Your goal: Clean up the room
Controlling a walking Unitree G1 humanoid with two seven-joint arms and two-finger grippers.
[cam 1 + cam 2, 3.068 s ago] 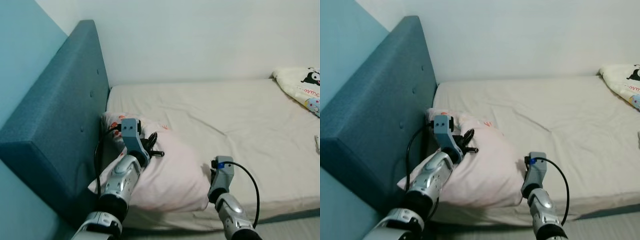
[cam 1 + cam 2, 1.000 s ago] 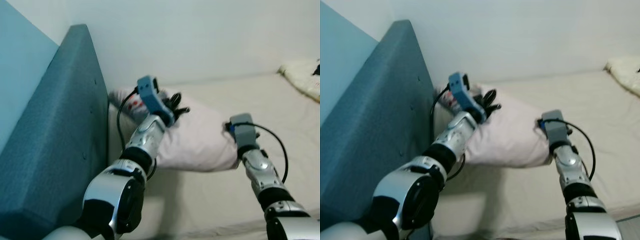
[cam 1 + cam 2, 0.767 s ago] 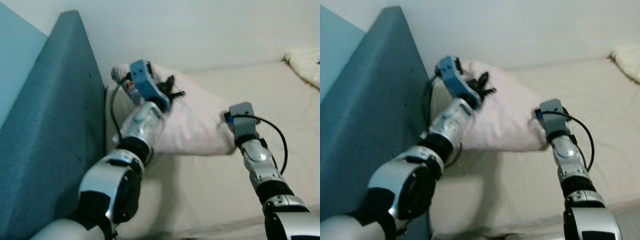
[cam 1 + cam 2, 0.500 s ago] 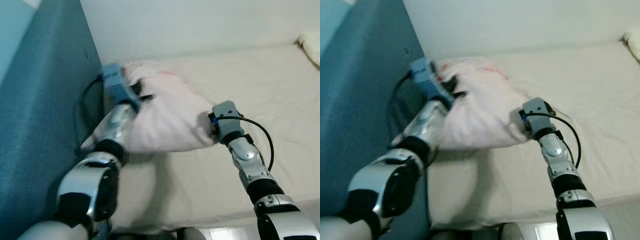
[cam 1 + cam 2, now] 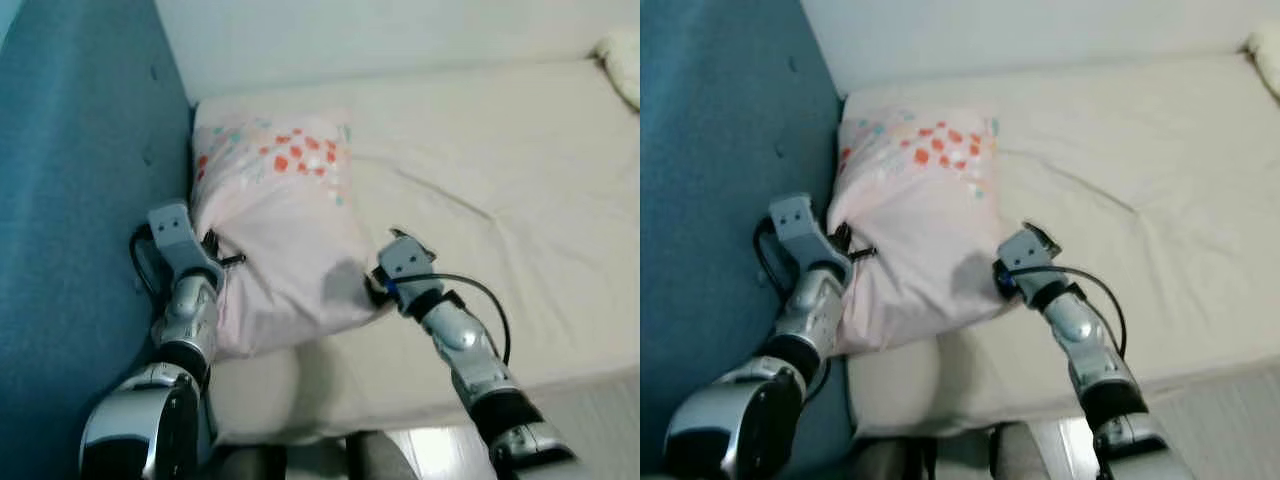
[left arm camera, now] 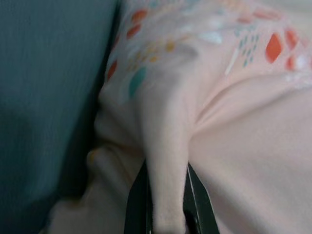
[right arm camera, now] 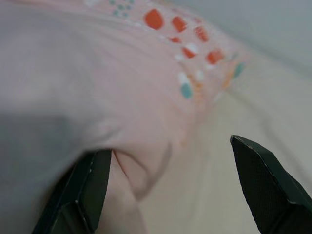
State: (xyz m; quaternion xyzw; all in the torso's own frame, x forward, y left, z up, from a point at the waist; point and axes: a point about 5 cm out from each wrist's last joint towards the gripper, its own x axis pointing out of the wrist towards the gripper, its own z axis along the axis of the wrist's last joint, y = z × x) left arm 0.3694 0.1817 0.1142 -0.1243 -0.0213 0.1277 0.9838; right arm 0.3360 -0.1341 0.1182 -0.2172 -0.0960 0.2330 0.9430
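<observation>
My two head eyes look steeply down on the bed [image 5: 500,180], sharing the pillow [image 5: 280,220] beside the headboard [image 5: 80,200]. My left wrist camera sits very near the pillow's fold, facing along the headboard. My right wrist camera looks close across the pillow toward the mattress.

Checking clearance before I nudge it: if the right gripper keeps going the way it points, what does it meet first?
The pillow. The right gripper is open, its left finger already at the pillow's corner; depth to the bed beyond is unclear.
</observation>
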